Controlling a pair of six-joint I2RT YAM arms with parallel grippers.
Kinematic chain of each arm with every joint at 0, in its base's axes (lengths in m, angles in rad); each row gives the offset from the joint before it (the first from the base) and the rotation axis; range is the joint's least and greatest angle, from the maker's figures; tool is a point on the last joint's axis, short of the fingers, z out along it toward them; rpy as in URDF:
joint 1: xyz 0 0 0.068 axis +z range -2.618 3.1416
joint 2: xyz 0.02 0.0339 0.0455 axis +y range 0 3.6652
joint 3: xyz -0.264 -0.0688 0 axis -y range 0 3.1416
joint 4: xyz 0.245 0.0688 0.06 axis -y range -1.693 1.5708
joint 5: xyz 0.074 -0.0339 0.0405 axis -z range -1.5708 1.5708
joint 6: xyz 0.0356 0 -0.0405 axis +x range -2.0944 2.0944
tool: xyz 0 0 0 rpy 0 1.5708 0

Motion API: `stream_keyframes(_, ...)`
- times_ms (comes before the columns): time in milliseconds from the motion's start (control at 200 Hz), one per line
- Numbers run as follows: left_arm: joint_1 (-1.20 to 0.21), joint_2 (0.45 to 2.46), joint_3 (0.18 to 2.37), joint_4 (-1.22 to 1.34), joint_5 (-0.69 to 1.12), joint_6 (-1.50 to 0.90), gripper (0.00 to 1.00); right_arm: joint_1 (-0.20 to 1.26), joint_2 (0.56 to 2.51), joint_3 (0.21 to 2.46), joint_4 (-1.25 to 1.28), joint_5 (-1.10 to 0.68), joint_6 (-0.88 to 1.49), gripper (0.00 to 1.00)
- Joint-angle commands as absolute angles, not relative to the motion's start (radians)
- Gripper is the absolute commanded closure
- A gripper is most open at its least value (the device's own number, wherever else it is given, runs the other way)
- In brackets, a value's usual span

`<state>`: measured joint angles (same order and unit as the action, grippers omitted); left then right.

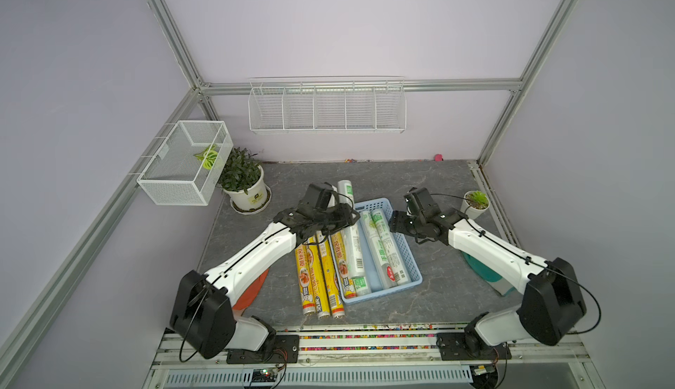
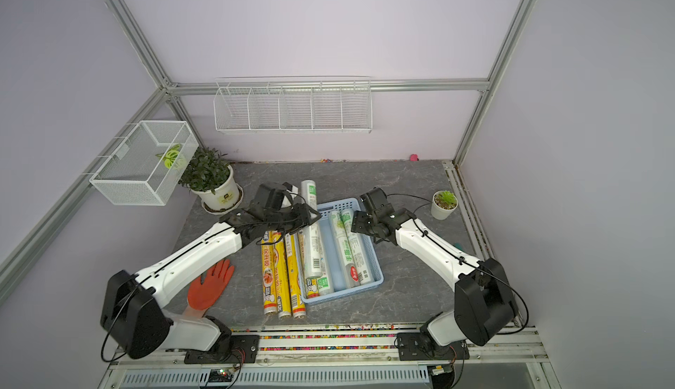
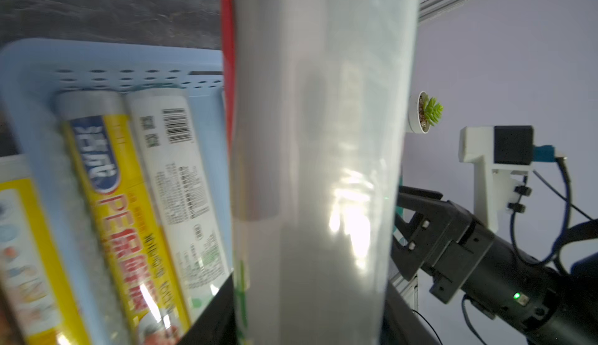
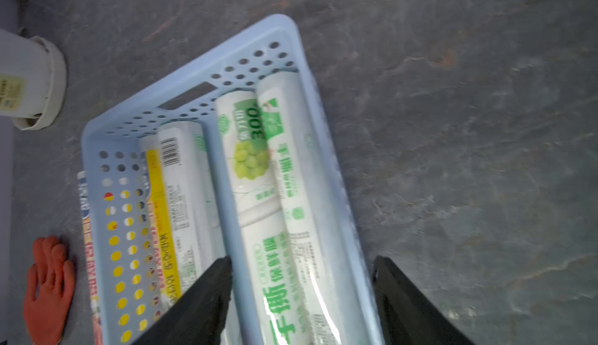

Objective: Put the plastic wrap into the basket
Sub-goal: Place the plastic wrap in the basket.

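At the left, the orange glove [image 2: 212,285] lies flat on the grey table [image 1: 438,288], partly under the left arm and no part of the job. Next come three yellow rolls [image 1: 321,281] of plastic wrap, side by side on the table and parallel to the basket's left wall, the nearest just beside it. Lined up like that, each can probably be taken across its middle without disturbing the others.

Above their far ends, the left gripper [image 1: 343,217] is clamped around a clear-white roll [image 1: 345,193]. The left wrist view shows it filling the space between the jaws. Its far end sticks out past the far left corner of the light-blue basket [image 1: 387,289]; whether it is level or tilted I cannot tell.

Four rolls lie lengthways inside the basket. A yellow roll [image 1: 342,259] and a clear roll [image 1: 356,259] lie along the left wall and two green-print rolls [image 1: 380,255] along the right, with a bare strip of floor between the pairs. That strip looks like the natural slot for the held roll, once it is turned along the basket's length.

The right gripper [image 1: 396,223] hovers over the far right corner, jaws spread and holding nothing. In the right wrist view they straddle the right wall, perhaps to steady the basket.
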<state>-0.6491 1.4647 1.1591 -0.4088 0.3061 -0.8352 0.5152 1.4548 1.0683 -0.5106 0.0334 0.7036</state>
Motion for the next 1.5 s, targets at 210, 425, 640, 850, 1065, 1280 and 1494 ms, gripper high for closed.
stream_keyframes(210,-0.718,1.644,1.218,-0.369,0.232,-1.066,0.87,0.454,1.428,1.025,-0.543,-0.097,0.668,0.24)
stream_keyframes(425,-0.767,1.718,1.259,-0.429,0.121,-1.062,0.85,0.454,1.44,1.021,-0.538,-0.148,0.643,0.23)
stream_keyframes(640,-0.814,1.837,1.368,-0.584,0.1,-1.018,0.83,0.453,1.45,1.027,-0.532,-0.166,0.649,0.23)
stream_keyframes(850,-0.815,1.873,1.384,-0.612,0.113,-1.004,0.8,0.453,1.426,1.008,-0.519,-0.152,0.66,0.23)
stream_keyframes(1065,-0.819,1.915,1.389,-0.618,0.106,-0.987,0.76,0.453,1.416,0.98,-0.475,-0.2,0.676,0.23)
stream_keyframes(1280,-0.82,1.948,1.446,-0.665,0.071,-0.954,0.6,0.454,1.416,0.963,-0.456,-0.212,0.686,0.23)
stream_keyframes(1494,-0.821,1.925,1.456,-0.698,0.045,-0.942,0.46,0.454,1.414,0.957,-0.451,-0.209,0.692,0.23)
